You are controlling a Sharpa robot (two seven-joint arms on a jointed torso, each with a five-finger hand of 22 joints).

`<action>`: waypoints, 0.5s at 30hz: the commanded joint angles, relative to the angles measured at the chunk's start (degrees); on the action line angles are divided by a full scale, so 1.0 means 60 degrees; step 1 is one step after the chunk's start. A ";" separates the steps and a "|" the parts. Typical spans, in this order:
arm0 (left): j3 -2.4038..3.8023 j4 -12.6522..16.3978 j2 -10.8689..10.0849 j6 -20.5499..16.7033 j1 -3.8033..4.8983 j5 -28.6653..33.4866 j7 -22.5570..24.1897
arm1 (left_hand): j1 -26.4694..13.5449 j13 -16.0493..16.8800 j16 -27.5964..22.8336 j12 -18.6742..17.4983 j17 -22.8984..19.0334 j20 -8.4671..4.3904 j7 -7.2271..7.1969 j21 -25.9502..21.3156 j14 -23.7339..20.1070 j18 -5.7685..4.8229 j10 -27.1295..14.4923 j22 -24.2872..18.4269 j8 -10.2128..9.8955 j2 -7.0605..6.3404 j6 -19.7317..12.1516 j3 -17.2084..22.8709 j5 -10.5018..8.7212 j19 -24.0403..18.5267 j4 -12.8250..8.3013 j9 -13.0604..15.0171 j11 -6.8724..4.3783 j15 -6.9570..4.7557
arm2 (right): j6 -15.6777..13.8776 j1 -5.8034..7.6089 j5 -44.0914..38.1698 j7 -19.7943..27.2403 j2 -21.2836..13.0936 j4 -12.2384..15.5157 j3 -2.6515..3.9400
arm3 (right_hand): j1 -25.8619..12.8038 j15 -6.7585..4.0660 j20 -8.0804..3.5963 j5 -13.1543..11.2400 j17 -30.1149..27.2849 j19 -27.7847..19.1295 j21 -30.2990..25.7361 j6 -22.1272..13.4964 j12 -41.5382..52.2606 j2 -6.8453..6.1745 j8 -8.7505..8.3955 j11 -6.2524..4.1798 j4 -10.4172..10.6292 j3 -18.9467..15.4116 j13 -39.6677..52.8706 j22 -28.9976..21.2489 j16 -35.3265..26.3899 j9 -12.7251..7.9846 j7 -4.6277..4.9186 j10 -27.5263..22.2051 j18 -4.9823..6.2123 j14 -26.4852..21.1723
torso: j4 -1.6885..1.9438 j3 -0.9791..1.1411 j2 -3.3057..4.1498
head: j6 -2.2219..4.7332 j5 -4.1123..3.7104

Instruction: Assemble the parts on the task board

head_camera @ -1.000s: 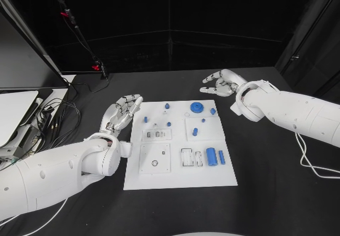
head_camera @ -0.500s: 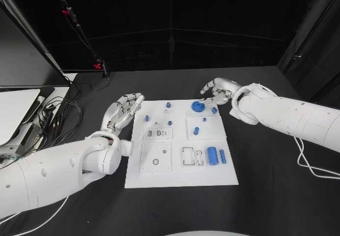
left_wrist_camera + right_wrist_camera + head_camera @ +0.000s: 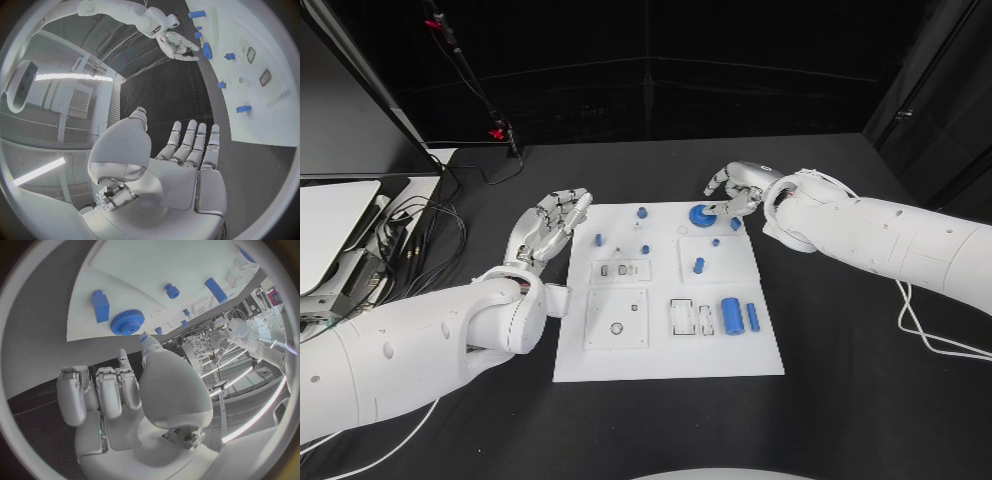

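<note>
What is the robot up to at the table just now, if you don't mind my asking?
It is assembling small blue parts on the white task board. The right hand is at the board's far right corner, fingers curled beside the blue gear; whether it touches the gear is hard to tell, and it holds nothing that I can see. The left hand is held open and upright, fingers stretched out above the board's left edge. The blue cylinder and other parts lie untouched on the board.

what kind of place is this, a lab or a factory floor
Most likely a robotics lab test cell. A white task board with small blue parts such as a gear lies on a black table, black curtains hang behind, and loose cables trail beside a monitor at the left.
</note>
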 commanded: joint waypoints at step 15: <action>0.0009 0.0029 -0.0034 0.0080 0.0013 -0.0065 0.2629 | 0.0004 -0.0011 0.0058 0.0040 -0.0014 0.0002 0.1510 0.0035 0.0013 0.0115 -0.0027 0.0007 0.0030 0.0084 -0.0003 -0.0019 0.0040 -0.0040 -0.0022 -0.0015 -0.0005 0.0087 | 0.0451 -0.0003 -0.0717 -0.0373 0.0261 -0.0161 0.0008 | 0.0259 -0.0024 0.0008 -0.0076 0.2512 0.0992 0.0031 0.0217 0.0024 -0.0084 0.0108 -0.0001 -0.0175 0.0335 0.2511 0.2512 0.0023 0.0010 -0.0070 0.0977 -0.0067 0.0992 | -0.0001 0.0006 0.0000 | -0.0007 0.0079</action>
